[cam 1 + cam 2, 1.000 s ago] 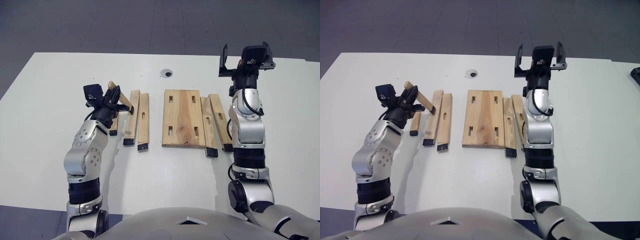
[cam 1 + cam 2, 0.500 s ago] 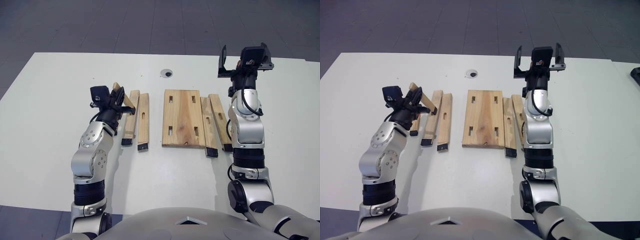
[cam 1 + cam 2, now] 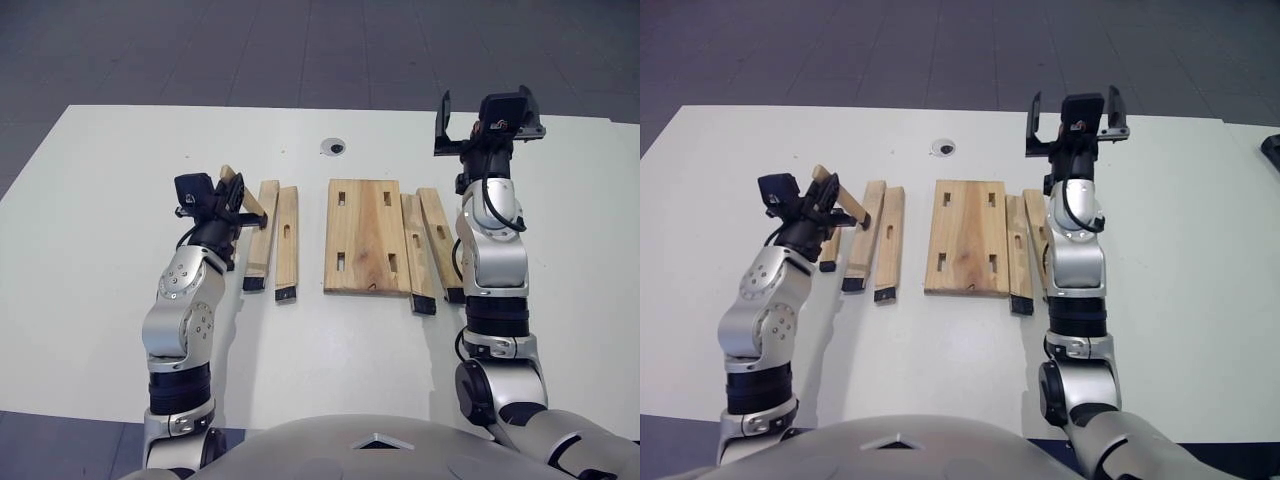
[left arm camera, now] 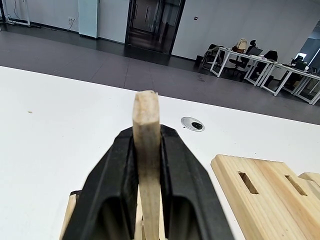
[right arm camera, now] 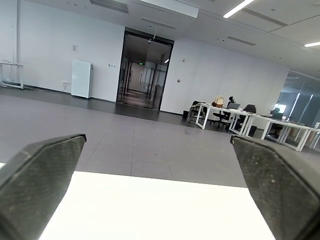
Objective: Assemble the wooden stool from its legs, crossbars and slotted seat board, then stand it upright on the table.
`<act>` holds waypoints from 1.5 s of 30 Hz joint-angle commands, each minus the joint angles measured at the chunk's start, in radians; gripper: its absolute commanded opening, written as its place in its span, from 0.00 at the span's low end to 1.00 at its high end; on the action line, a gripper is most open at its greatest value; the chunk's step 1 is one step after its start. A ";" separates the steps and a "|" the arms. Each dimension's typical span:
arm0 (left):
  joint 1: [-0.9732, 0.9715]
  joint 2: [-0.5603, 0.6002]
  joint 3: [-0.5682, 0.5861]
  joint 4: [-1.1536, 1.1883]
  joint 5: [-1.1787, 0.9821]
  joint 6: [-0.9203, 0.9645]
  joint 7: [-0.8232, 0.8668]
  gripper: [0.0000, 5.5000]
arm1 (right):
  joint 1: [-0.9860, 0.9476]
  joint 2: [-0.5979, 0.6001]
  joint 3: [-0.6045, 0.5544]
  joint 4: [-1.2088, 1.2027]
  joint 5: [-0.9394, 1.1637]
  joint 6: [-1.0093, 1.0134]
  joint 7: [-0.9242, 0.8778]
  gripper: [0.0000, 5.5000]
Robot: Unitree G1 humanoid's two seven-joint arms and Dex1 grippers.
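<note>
Holding a wooden piece [image 4: 146, 107] clamped between its fingers, the left hand [image 3: 232, 197] sits well above the tabletop [image 3: 100, 210] at about 9 o'clock from the seat board [image 3: 365, 235]. The piece is tilted, its dark-capped end low over the left pair of slotted pieces [image 3: 275, 238]. Leg or crossbar: cannot tell. The right hand [image 3: 488, 115] is raised at about 1 o'clock from the board, fingers wide apart, nothing in it. Risks, as judged: the grip looks off-centre, so the free end may swing or twist between the fingers during a carry. The low end could catch the left pair and knock them out of line. A skewed piece would not enter a board slot, and pressing would shove the board, since nothing pins it. Around: the right pair of pieces [image 3: 428, 248] lies flat against the board's 3 o'clock edge, close beside the right forearm, which could sweep them on lowering. Another short piece [image 3: 228, 255] lies under the left hand. A cable hole [image 3: 335, 147] sits at 11 o'clock beyond the board, out of the way. The straight path from left hand to board crosses the left pair, so a lift over seems needed.
</note>
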 commanded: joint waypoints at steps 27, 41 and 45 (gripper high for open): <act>0.202 0.058 -0.143 0.231 0.261 -0.147 -0.022 0.08 | -0.030 0.006 0.044 -0.019 -0.023 0.030 0.010 0.98; 0.073 0.068 -0.182 0.205 0.198 0.064 -0.103 0.08 | -0.054 0.007 0.045 0.003 -0.028 0.019 0.008 0.98; 0.043 0.053 -0.159 0.204 0.177 0.059 -0.104 0.08 | -0.064 0.008 0.050 0.016 -0.028 0.009 0.011 0.98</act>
